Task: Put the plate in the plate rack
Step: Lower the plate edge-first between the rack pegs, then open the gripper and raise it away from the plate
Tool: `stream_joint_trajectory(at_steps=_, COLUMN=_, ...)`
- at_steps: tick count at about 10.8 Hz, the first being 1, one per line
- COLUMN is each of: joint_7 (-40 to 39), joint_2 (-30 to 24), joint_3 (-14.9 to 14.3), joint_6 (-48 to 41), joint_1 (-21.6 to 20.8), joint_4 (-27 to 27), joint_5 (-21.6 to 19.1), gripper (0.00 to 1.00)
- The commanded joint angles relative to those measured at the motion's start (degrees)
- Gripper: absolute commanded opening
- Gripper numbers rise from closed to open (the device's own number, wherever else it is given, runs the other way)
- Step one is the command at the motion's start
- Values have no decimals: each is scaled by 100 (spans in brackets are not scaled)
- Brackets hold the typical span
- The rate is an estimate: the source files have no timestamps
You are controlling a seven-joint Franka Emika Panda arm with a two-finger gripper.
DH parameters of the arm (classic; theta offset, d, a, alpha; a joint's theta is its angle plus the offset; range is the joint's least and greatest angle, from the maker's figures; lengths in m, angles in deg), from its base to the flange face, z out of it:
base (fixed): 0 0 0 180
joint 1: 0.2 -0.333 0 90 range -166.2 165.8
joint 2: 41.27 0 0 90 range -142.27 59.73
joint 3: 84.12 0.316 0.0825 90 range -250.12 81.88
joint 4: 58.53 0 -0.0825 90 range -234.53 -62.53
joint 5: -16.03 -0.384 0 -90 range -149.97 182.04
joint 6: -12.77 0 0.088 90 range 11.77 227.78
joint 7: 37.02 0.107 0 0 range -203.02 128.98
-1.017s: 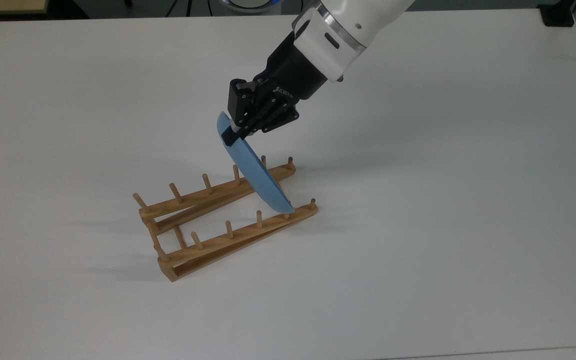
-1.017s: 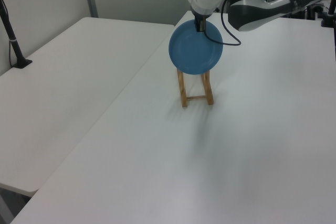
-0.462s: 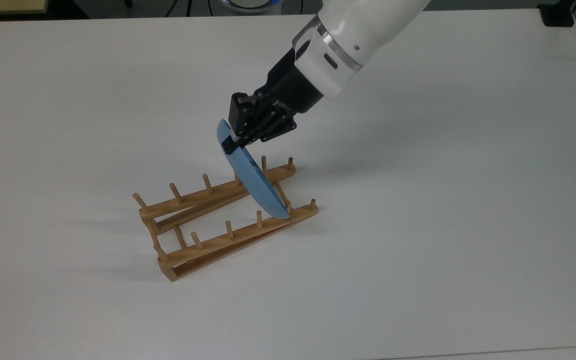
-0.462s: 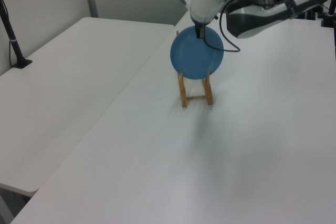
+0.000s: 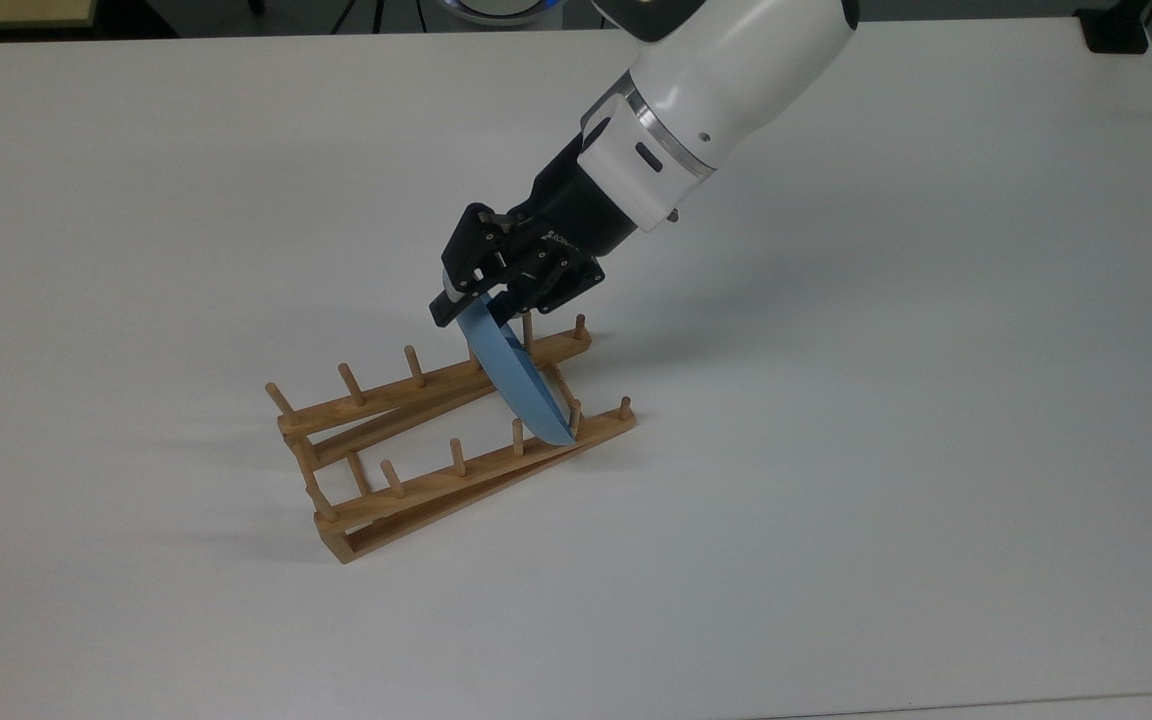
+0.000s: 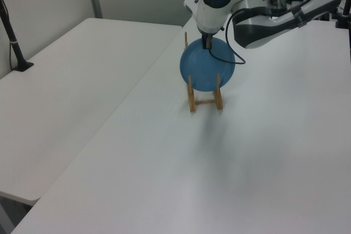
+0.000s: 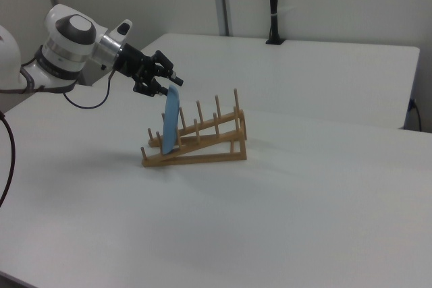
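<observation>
Since a second ago the plate (image 5: 521,380) has sunk lower and now stands on edge in the plate rack (image 5: 406,470), in the second slot from the low end, which is the top view's right. In the right view the plate (image 7: 170,123) leans only slightly and its lower rim is down between the two rails; whether it fully rests on them I cannot tell from here. In the left view the blue disc (image 6: 207,72) sits behind two upright pegs.

The pincer (image 5: 476,305) has dropped with it and has spread its fingers: they stand either side of the plate's top rim, apparently no longer clamping it, as the right view (image 7: 165,85) also suggests.

The three slots of the plate rack, toward the top view's left, hold nothing. The rack stands well in from every edge of the white surface (image 5: 886,450), with bare room on all sides. Beyond it, the arm (image 5: 706,90) reaches in from the top view's upper right.
</observation>
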Motion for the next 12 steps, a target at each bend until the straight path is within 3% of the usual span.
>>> stream_joint_trajectory(at_steps=1, joint_7=252, joint_2=-121, joint_3=36, joint_6=184, joint_1=32, joint_4=-99, joint_5=-718, gripper=100)
stream_joint_trajectory(at_steps=3, joint_7=243, joint_2=-182, joint_3=45, joint_6=175, joint_1=23, joint_4=-63, joint_5=-1501, gripper=100)
stream_joint_trajectory(at_steps=5, joint_7=217, joint_2=-462, joint_3=45, joint_6=123, joint_1=58, joint_4=-54, joint_5=-2973, gripper=100)
stream_joint_trajectory(at_steps=6, joint_7=199, joint_2=-707, joint_3=53, joint_6=27, joint_1=171, joint_4=-89, joint_5=-3677, gripper=100)
stream_joint_trajectory(at_steps=8, joint_7=103, joint_2=-1217, joint_3=193, joint_6=-832, joint_1=758, joint_4=-107, joint_5=-4681, gripper=100)
stream_joint_trajectory(at_steps=9, joint_7=24, joint_2=-1428, joint_3=211, joint_6=-1027, joint_1=892, joint_4=-116, joint_5=-4869, gripper=100)
stream_joint_trajectory(at_steps=12, joint_7=-29, joint_2=-1466, joint_3=212, joint_6=-1337, joint_1=1060, joint_4=-81, joint_5=-4845, gripper=100)
